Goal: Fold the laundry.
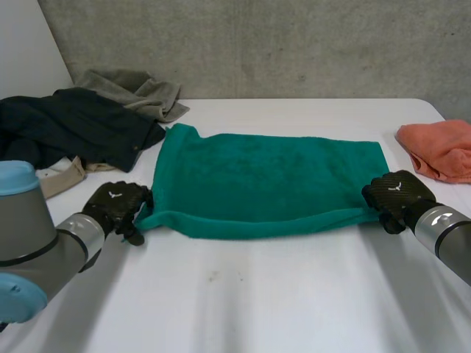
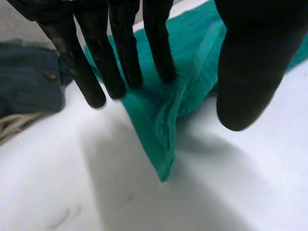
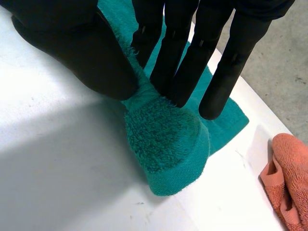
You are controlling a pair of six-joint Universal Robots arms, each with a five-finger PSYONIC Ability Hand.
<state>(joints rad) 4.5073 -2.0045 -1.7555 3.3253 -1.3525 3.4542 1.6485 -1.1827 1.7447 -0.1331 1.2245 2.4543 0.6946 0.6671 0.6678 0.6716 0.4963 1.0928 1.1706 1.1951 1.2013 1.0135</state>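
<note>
Straight fingers (image 2: 163, 57) of the left hand (image 1: 114, 206) pinch the green towel (image 1: 265, 180) against the thumb at its 8 o'clock corner. The right hand (image 1: 394, 195) pinches the 4 o'clock corner the same way. The towel lies doubled mid-counter (image 1: 257, 294). The next fold likely calls for lifting both corners evenly toward 12 o'clock.

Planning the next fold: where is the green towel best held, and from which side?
Probably at the two near corners of its doubled edge, coming from the robot's side. The towel lies flat and wide across the table, so end grips should keep it taut; the left hand and right hand pinch those corners now.
</note>
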